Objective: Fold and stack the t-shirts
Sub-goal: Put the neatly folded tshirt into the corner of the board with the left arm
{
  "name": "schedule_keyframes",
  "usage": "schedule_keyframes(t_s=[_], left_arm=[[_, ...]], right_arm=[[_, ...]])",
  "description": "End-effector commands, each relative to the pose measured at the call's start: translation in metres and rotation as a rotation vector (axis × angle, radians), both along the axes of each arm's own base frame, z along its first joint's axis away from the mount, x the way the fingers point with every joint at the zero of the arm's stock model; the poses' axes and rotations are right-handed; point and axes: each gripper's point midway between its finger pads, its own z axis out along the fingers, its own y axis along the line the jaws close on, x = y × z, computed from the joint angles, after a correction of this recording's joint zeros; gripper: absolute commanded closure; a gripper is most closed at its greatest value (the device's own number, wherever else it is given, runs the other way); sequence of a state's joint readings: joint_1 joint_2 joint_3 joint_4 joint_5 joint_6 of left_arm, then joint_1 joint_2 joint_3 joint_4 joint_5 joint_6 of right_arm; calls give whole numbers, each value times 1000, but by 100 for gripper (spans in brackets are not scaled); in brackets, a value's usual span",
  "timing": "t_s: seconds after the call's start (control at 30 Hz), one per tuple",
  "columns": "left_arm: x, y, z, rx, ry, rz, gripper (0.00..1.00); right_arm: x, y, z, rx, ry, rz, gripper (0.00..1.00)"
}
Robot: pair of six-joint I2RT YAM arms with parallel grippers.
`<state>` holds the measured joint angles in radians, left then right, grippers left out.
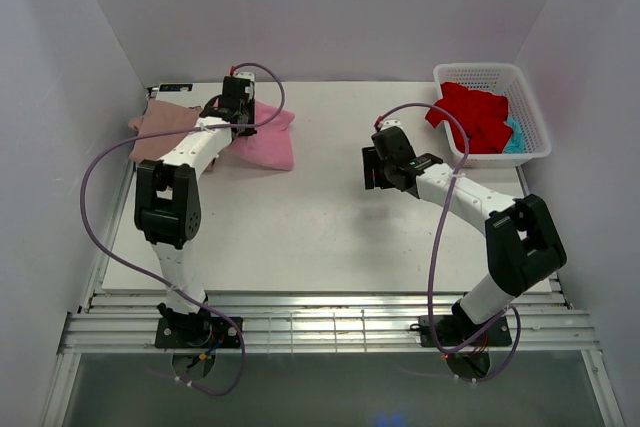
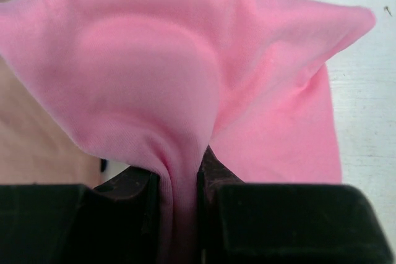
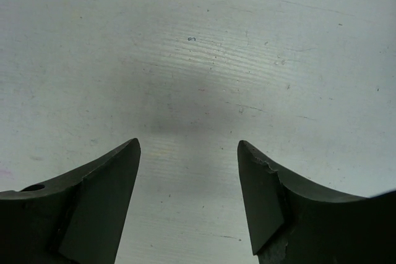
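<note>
Bright pink t-shirt (image 2: 185, 78): a bunched fold is clamped in the left gripper (image 2: 179, 180), probably so it can be drawn over. The dusty rose t-shirt (image 2: 31, 140) lies just left. The right gripper (image 3: 189, 177) is spread wide and holds nothing above the table (image 3: 198, 41).

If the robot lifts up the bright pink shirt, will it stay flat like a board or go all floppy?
Probably floppy: the pink shirt bunches and drapes where the left gripper pinches it. Likely light, too, since one small pinch tents it up.
</note>
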<state>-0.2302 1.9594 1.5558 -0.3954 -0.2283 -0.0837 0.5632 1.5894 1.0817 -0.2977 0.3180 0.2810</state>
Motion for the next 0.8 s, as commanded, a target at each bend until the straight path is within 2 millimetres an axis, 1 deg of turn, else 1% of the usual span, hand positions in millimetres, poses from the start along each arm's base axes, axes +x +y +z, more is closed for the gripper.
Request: schedule_keyframes(t_s=[0.0, 0.03, 0.1, 0.13, 0.2, 0.23, 0.3, 0.33, 0.47, 0.57, 0.6, 0.7, 0.73, 0.77], left_arm=[[8, 29, 81, 59, -132, 22, 94], [14, 41, 96, 78, -157, 27, 94], [18, 52, 104, 84, -157, 35, 94], [25, 64, 113, 93, -172, 45, 94], [28, 74, 118, 98, -164, 49, 94], [30, 84, 120, 108, -161, 57, 94], [34, 91, 125, 116, -168, 66, 94], [34, 98, 125, 126, -162, 71, 94], [34, 110, 125, 147, -152, 81, 94], [30, 117, 121, 152, -137, 93, 94], [28, 117, 117, 156, -128, 94, 94], [26, 129, 114, 188, -114, 119, 94], [26, 136, 113, 192, -111, 134, 94], [26, 137, 110, 192, -105, 134, 94]], right_arm=[[4, 6, 3, 23, -21, 25, 30], [3, 7, 3, 25, -19, 28, 30], [3, 8, 0, 25, -13, 33, 30], [3, 7, 1, 24, -15, 31, 30], [2, 6, -2, 22, -9, 32, 30], [1, 6, -4, 19, -7, 31, 30], [0, 6, -8, 17, 3, 34, 30], [-1, 7, -11, 16, 11, 37, 30], [-2, 6, -17, 8, 24, 36, 30], [-3, 6, -20, 7, 30, 36, 30], [-3, 5, -20, 6, 31, 35, 30], [-4, 5, -17, 13, 29, 34, 30], [-4, 5, -15, 15, 24, 36, 30], [-5, 5, -15, 15, 23, 37, 30]])
